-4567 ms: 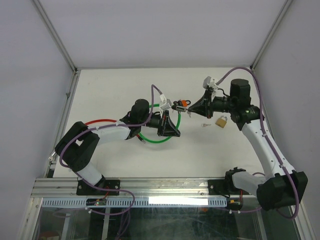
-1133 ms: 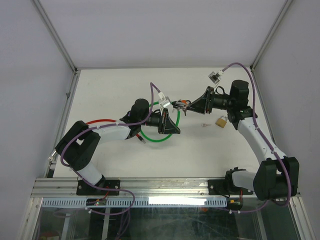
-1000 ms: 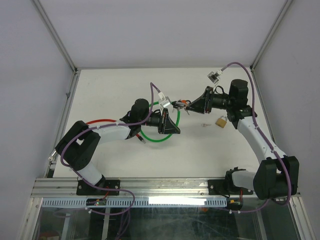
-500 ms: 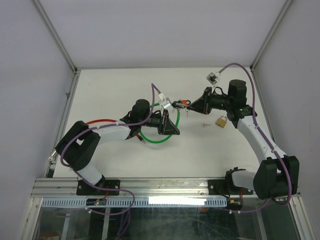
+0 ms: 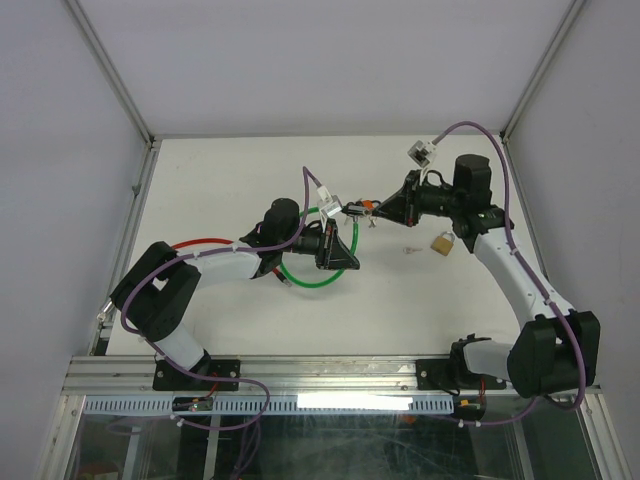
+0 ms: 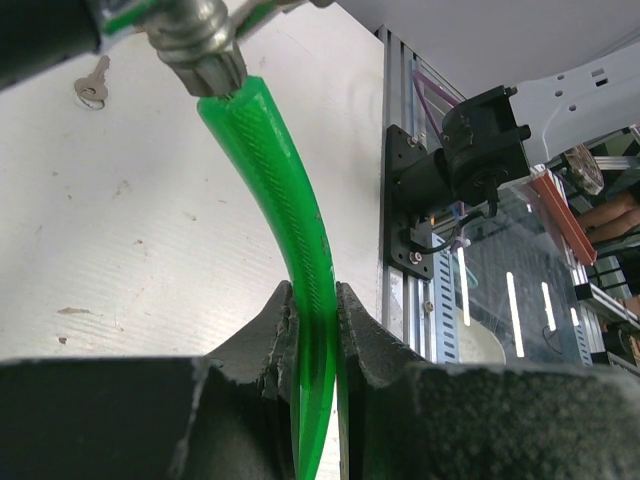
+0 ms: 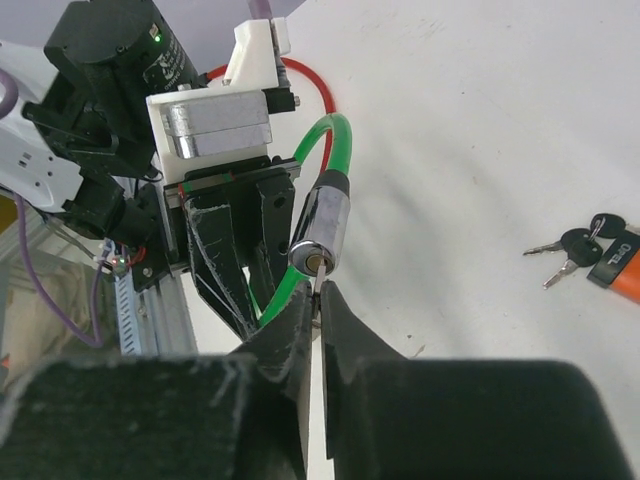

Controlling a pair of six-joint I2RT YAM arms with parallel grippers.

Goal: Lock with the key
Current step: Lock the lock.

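Note:
My left gripper (image 5: pixel 338 248) is shut on the green cable (image 6: pixel 300 230) of a cable lock, pinching it between both fingers (image 6: pixel 275 325). The cable also shows in the top view (image 5: pixel 312 281). Its silver lock cylinder (image 7: pixel 322 222) is raised above the table, also seen in the left wrist view (image 6: pixel 200 45). My right gripper (image 7: pixel 319 293) is shut on a small key (image 7: pixel 318 279) whose tip sits at the cylinder's keyhole. In the top view the right gripper (image 5: pixel 372 212) meets the cylinder (image 5: pixel 353 211) between the two arms.
A brass padlock (image 5: pixel 442 243) and a loose key (image 5: pixel 409 250) lie on the white table under the right arm. A bunch of keys with an orange fob (image 7: pixel 612 258) lies on the table. A red cable (image 5: pixel 205 242) loops near the left arm.
The right wrist has turned. The left arm holds the green cable still.

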